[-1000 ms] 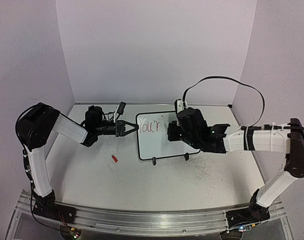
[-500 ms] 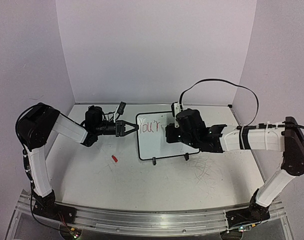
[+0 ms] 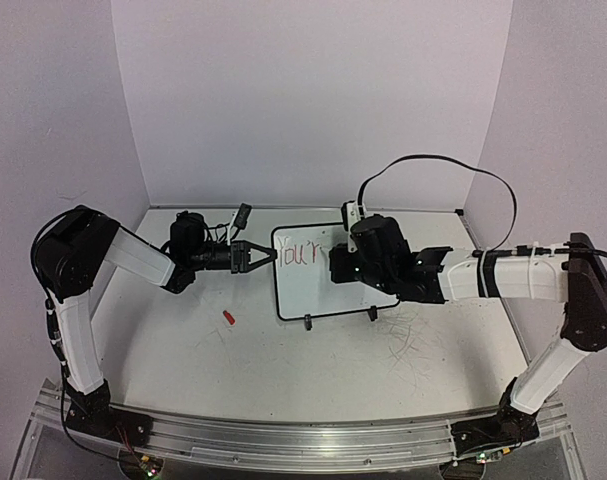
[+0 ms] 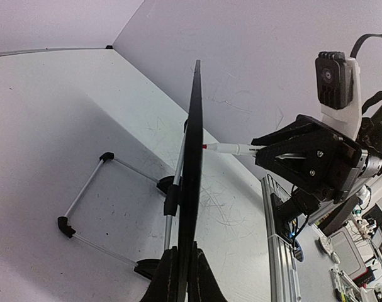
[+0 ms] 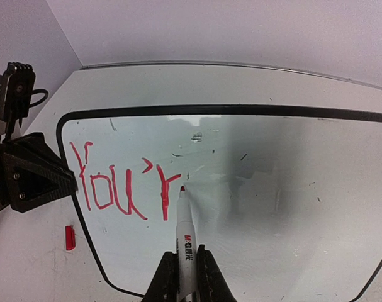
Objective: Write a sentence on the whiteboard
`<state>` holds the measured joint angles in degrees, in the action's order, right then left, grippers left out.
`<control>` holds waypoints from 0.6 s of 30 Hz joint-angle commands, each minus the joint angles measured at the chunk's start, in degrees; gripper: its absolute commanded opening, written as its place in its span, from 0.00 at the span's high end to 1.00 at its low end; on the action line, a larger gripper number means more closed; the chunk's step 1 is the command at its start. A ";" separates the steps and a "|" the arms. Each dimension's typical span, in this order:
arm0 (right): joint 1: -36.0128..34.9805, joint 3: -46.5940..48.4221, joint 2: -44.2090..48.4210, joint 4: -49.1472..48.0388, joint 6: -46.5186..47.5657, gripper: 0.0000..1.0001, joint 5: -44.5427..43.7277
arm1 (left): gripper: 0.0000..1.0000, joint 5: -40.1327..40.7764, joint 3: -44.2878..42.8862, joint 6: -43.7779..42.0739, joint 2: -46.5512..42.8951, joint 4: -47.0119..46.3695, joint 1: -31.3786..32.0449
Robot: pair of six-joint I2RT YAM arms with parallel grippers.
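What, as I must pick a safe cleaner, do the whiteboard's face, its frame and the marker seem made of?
Whiteboard: smooth, glossy white face, perhaps melamine or coated steel; it mirrors soft shadows. Frame: thin matte black edging, likely plastic. Marker: white barrel with printed lettering, apparently plastic; red tip, probably felt.

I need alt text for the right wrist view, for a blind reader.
The right end effector holds a marker with its tip at the whiteboard, just after the red handwritten letters "You'r". The left end effector grips the board's left edge; a small red object lies nearby.
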<state>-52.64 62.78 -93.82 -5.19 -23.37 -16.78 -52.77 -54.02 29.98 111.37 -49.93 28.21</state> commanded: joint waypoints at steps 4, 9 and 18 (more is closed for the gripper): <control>0.21 1.00 0.48 -2.02 -0.05 1.00 -0.10 | 1.00 -2.01 -1.82 0.41 -3.17 -0.17 0.63; 0.20 0.69 0.63 -2.02 -0.16 1.00 -0.10 | 1.00 -1.92 -1.87 0.38 -3.00 -0.08 0.64; 0.20 0.45 0.84 -2.05 -0.23 1.00 0.06 | 1.00 -1.67 -1.55 -0.09 -3.13 0.16 0.76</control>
<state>-52.64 62.78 -93.82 -5.19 -23.42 -16.75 -52.77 -54.02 29.92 111.37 -49.91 28.21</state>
